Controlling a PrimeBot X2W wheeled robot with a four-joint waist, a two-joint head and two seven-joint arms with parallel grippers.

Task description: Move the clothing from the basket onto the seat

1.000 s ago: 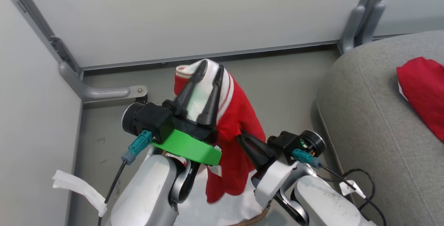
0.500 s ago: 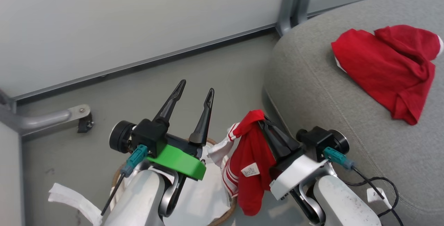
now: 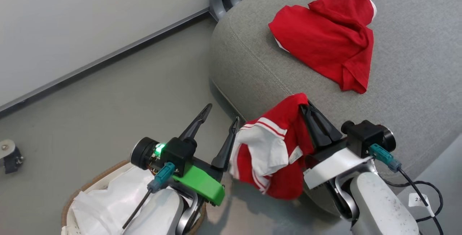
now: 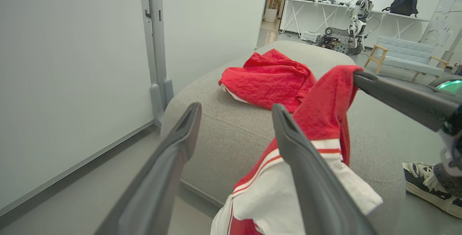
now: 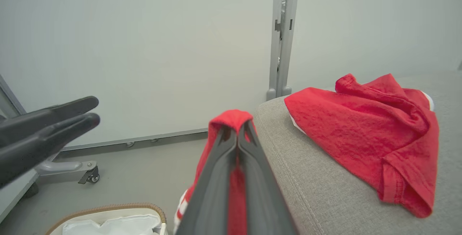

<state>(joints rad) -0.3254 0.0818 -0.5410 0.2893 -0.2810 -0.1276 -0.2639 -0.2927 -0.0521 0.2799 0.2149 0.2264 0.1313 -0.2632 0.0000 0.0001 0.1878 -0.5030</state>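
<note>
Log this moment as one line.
left pincer: open, empty | right pincer: shut on striped garment, hanging beside seat edge | plain red garment: lying on seat | basket: white liner visible

One garment [image 3: 326, 40] on the seat [image 3: 415, 83], second garment [image 3: 269, 150] at its left edge, basket [image 3: 72, 197] on floor further left, liner [image 3: 104, 206] inside

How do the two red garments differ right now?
The far garment lies crumpled on the seat; the near garment hangs from the shut right gripper, by the seat's edge. The far garment shows almost all red; the near garment shows a white sleeve with red-striped trim. Both are soft red fabric.
</note>
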